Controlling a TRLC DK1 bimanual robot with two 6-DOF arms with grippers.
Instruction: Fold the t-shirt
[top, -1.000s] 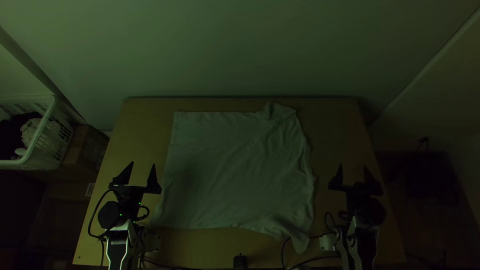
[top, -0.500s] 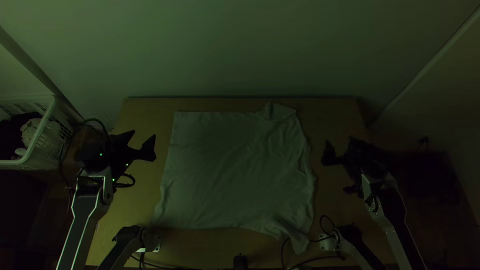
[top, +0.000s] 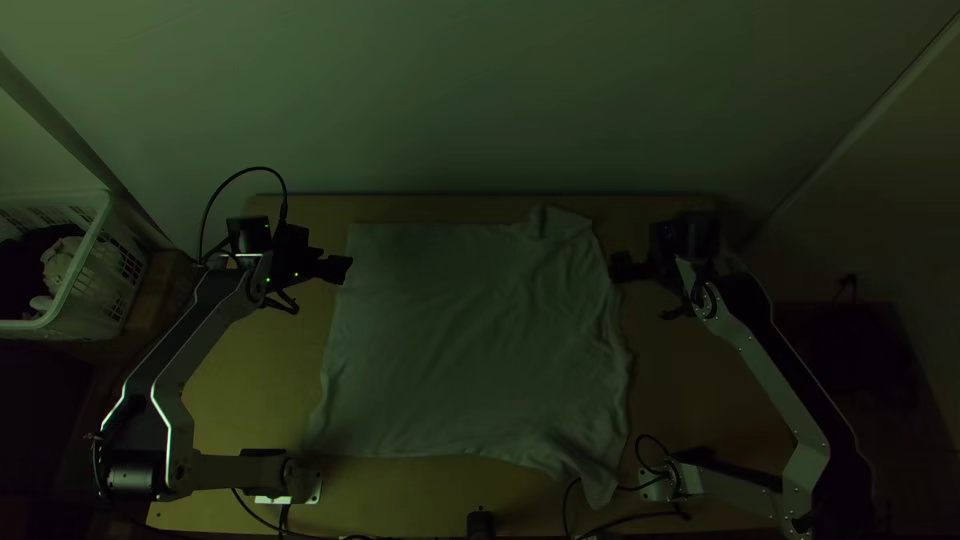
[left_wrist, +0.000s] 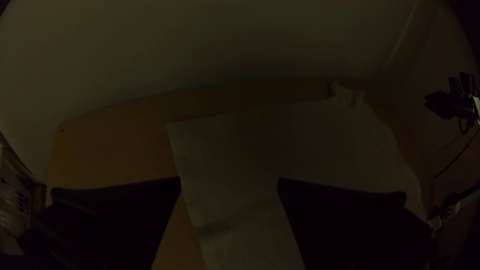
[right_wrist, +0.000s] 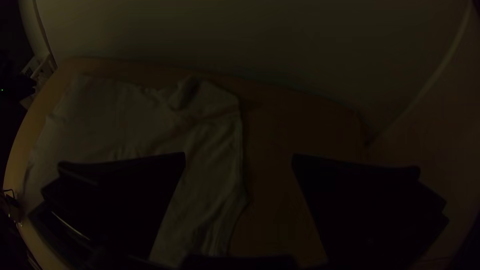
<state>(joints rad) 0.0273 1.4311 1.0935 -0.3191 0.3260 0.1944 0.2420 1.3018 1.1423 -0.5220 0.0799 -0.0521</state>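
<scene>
Left gripper (top: 335, 265) and right gripper (top: 624, 267) stood with flat black fingers apart. We saw the pale, rippled t-shirt (top: 470, 340) spread across the wooden table (top: 250, 390).

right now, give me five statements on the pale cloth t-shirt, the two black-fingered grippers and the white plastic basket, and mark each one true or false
1. The pale cloth t-shirt is spread out on the light wooden table. True.
2. The left black gripper is shut on the t-shirt. False: the left gripper's two wide fingers stand apart.
3. The right black gripper is open. True.
4. The t-shirt has been folded into a neat, small bundle. False: it covers much of the table, with some wrinkles.
5. The white plastic basket stands in the middle of the table. False: it is off the table's left side in the top view.
</scene>
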